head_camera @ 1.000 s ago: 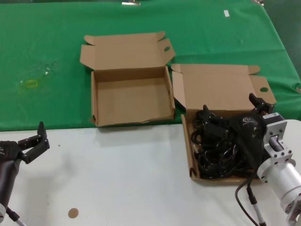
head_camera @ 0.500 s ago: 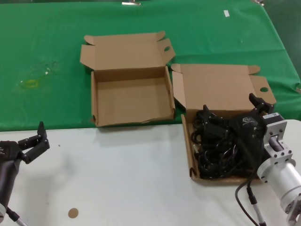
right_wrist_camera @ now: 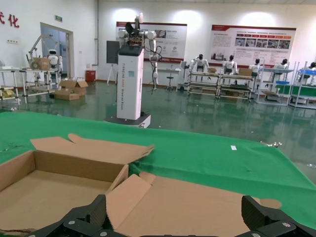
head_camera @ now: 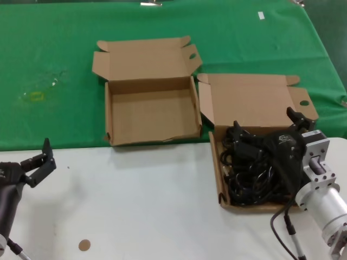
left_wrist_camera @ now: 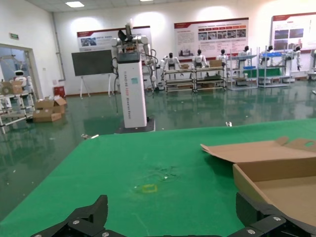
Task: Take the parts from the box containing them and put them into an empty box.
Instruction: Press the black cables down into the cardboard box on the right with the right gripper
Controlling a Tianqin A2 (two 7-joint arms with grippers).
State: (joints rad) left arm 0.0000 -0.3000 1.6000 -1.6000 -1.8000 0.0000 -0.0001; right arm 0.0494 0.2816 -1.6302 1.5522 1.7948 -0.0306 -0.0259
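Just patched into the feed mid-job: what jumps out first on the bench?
Two open brown cardboard boxes sit side by side. The box on the right, straddling the green cloth and the white tabletop, is heaped with coiled black power cables, and the right gripper hangs open over that heap. The box on the left lies bare on the cloth, while the left gripper waits open at the table's near left edge.

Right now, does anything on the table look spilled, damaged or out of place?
A yellowish stain with a wet-looking smear marks the green cloth, left of the empty brown cardboard box. A small brown disc lies alone on the white tabletop. The black coiled cables stay inside their box.
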